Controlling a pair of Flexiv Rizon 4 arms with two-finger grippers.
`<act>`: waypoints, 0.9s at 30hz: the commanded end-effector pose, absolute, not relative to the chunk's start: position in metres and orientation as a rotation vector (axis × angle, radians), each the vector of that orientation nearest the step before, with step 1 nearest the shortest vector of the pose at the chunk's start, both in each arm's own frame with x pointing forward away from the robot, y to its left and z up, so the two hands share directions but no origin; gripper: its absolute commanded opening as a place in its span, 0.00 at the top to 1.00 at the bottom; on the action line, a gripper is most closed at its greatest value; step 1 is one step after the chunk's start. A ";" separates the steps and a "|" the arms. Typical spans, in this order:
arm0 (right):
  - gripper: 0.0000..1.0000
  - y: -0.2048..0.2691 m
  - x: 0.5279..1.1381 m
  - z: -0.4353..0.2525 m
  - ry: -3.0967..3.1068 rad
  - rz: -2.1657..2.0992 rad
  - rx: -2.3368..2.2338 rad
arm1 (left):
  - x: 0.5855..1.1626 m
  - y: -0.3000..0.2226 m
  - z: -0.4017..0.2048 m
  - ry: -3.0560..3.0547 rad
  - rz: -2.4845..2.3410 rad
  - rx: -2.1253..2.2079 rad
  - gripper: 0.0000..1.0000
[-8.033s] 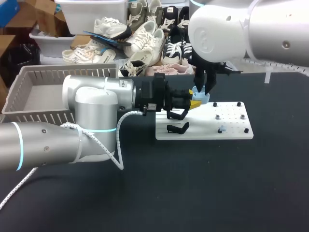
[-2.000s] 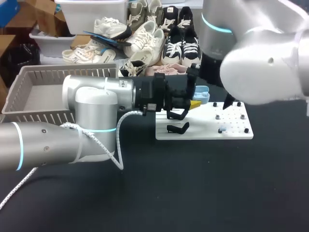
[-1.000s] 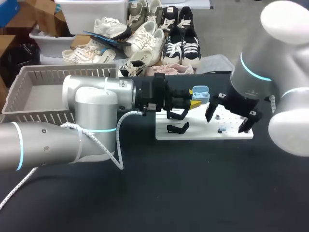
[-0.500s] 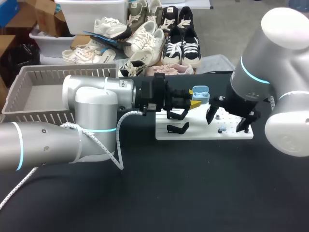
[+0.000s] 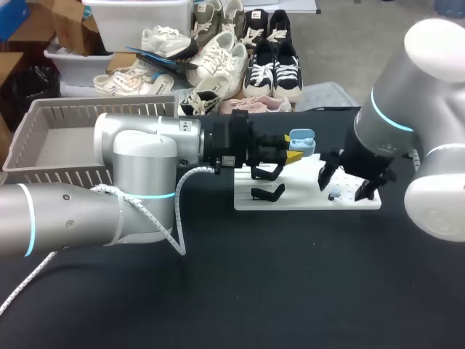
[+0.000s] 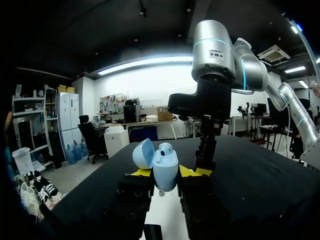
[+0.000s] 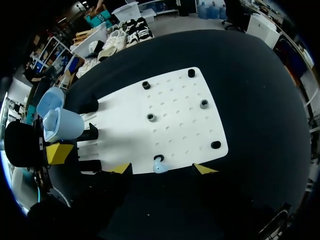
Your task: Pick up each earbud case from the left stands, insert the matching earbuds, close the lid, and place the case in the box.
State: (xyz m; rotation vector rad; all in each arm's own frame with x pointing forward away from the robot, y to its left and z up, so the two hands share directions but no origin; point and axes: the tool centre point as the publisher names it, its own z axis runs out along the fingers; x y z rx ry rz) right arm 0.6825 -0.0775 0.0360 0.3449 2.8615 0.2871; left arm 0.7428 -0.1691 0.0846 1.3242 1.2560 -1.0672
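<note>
Black table (image 5: 290,291) stretches wide in front of the white board (image 5: 305,198), and the gray box (image 5: 51,177) stands well apart at the far left, behind my left arm. The pale blue earbud case (image 6: 164,167) is egg-shaped and upright with its lid tipped open, above the middle of the board's back edge. The left gripper (image 6: 165,172) clamps it between both yellow tips, while the right gripper (image 7: 161,169) hangs spread wide over the board's near edge, a small blue earbud (image 7: 159,166) lying between its tips.
</note>
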 end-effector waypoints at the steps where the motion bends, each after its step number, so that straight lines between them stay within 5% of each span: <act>1: 0.26 -0.079 0.680 0.031 2.855 0.307 0.353 | 0.743 -0.169 0.084 1.253 -1.067 1.323 1.00; 15: 0.30 -0.075 0.682 0.021 2.862 0.378 0.405 | 0.743 -0.169 0.084 1.253 -1.067 1.323 1.00; 27: 0.52 -0.075 0.680 0.022 2.860 0.389 0.432 | 0.743 -0.169 0.084 1.253 -1.067 1.323 1.00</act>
